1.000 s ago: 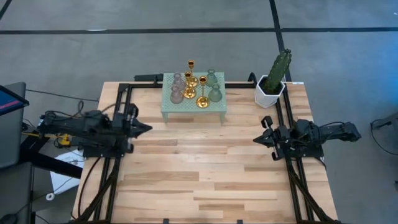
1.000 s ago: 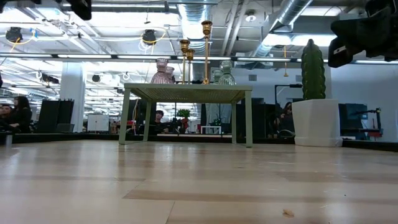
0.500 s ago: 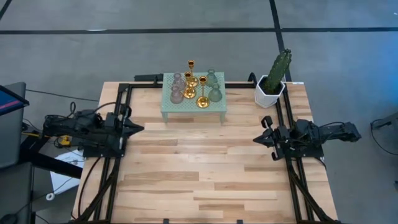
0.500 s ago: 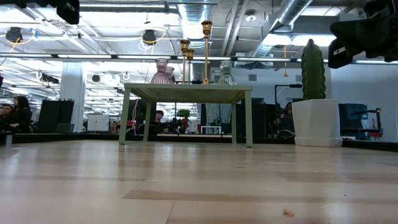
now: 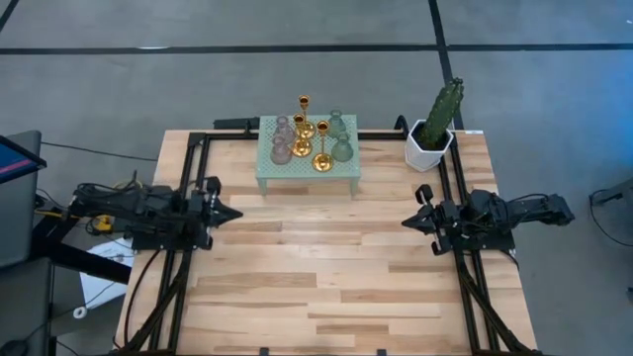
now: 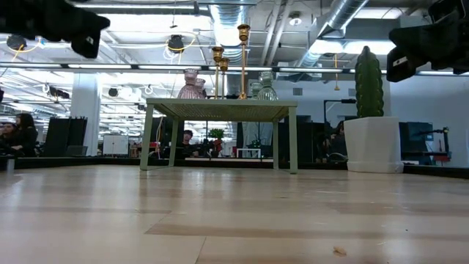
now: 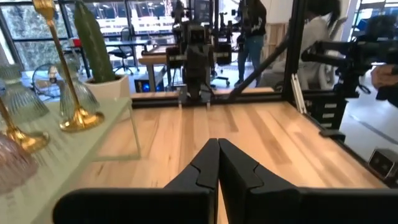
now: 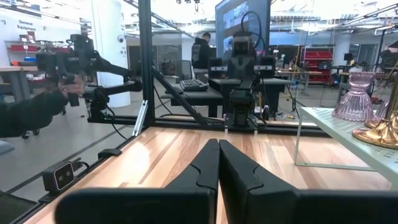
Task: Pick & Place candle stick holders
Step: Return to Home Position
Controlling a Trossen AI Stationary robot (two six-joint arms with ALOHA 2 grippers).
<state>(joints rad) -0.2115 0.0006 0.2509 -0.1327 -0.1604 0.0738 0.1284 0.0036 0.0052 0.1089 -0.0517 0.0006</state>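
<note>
Gold holders [image 5: 321, 158], pink holders [image 5: 280, 150] and green holders [image 5: 342, 148] all stand close together on the mint stand [image 5: 297, 172], which sits at the middle of the table's [image 5: 316, 282] far edge. A cactus [image 5: 444, 105] in a white pot stands right of the stand, near the far right corner. The left gripper [image 5: 234, 213] hovers over the table's left side with its fingers pressed together, holding nothing. The right gripper [image 5: 406, 222] faces it from the right side, likewise closed and empty. Both are well apart from the stand.
</note>
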